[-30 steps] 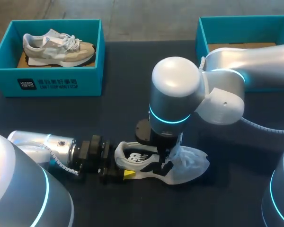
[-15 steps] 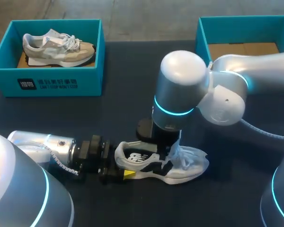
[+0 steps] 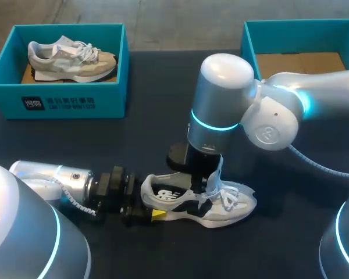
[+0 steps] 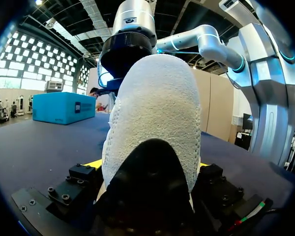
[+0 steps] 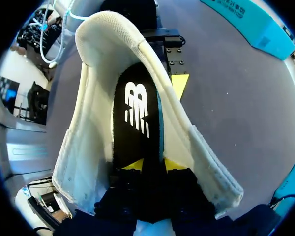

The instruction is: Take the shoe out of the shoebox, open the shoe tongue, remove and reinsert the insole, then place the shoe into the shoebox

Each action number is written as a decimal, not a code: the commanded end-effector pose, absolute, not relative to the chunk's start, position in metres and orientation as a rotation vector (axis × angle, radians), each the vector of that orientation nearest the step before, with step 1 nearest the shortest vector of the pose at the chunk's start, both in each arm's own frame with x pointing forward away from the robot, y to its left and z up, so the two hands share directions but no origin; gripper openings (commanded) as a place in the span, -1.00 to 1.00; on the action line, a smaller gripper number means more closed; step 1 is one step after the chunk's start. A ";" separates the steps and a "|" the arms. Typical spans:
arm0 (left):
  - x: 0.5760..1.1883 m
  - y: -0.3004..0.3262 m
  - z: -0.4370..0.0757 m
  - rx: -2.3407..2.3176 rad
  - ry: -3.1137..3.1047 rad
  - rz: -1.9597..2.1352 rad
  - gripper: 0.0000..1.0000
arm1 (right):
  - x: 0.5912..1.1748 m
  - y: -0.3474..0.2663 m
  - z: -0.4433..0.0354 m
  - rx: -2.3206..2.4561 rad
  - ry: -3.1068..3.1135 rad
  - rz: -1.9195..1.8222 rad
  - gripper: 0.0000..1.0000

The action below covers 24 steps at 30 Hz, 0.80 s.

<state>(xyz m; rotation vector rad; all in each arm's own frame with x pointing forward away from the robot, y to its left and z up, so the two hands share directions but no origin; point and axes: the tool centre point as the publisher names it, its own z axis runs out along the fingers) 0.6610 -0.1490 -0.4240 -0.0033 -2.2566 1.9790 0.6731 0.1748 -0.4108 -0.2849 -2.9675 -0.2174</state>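
Shoe (image 3: 224, 208) stands on its sole on the desk (image 3: 151, 133), out of both boxes, near the front edge. L claw (image 3: 153, 211) is clenched on the heel, one yellow tip on each side. R claw (image 5: 153, 166) reaches down into the opening, tips pinched on the black insole (image 5: 136, 105).

Risks, imo:
- The grip on the insole is thin, so it could slip on the pull.
- If the insole sticks, the whole shoe may lift or twist out of L claw.
- Laces (image 3: 228, 197) could snag R fingers.

Empty shoebox (image 3: 247, 40) sits well apart, at the desk's far right.
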 end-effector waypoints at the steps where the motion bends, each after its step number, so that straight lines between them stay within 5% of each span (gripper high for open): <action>1: 0.659 -0.148 -0.428 0.000 -2.259 1.979 -1.00 | 0.663 0.184 -0.430 -0.272 -2.931 -0.231 -0.73; 7: 0.659 -0.148 -0.428 0.000 -2.259 1.979 -1.00 | 0.656 0.187 -0.433 -0.254 -2.896 -0.231 -0.83; 9: 0.659 -0.148 -0.428 0.000 -2.259 1.979 -1.00 | 0.653 0.188 -0.434 -0.251 -2.891 -0.232 -1.00; 24: 0.659 -0.148 -0.428 0.000 -2.259 1.979 -1.00 | 0.633 0.187 -0.400 -0.167 -3.024 -0.367 -1.00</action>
